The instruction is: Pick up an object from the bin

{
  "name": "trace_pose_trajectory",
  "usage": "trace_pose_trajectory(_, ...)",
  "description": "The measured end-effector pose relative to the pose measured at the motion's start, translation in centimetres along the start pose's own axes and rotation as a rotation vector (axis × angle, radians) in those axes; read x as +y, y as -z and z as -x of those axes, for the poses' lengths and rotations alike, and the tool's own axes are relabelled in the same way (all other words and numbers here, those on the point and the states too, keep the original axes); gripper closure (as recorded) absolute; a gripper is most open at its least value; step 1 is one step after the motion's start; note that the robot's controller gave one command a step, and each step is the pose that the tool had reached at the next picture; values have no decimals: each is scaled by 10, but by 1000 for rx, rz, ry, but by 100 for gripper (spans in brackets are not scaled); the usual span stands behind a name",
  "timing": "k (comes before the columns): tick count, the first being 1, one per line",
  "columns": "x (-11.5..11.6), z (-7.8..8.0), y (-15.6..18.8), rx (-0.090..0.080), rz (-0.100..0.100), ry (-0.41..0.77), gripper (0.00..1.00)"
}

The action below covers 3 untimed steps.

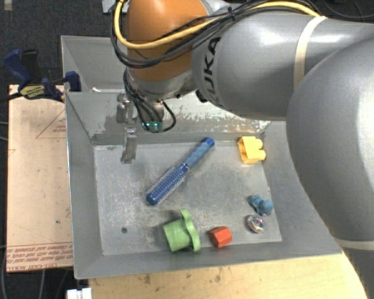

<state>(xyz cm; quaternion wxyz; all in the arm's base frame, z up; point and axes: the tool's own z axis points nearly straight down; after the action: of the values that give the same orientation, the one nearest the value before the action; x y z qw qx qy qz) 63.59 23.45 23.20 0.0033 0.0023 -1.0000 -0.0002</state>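
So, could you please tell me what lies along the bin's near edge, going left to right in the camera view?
green flanged piece → red block → small silver round thing

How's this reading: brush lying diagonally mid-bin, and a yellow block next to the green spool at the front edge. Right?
Not quite. It is a red block next to the green spool at the front edge; the yellow block sits toward the back right. The brush does lie diagonally mid-bin. The camera view shows this.
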Motion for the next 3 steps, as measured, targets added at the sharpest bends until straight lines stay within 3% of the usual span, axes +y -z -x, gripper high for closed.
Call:
trace_pose_trajectory(1, -71, -21, -73, -3, -3, 185, 0)
trace_pose_trajectory(2, -135, -59, -146, -6, -2, 311, 0)
trace_pose_trajectory(3, -131, -59, -144, -7, 1, 314, 100)
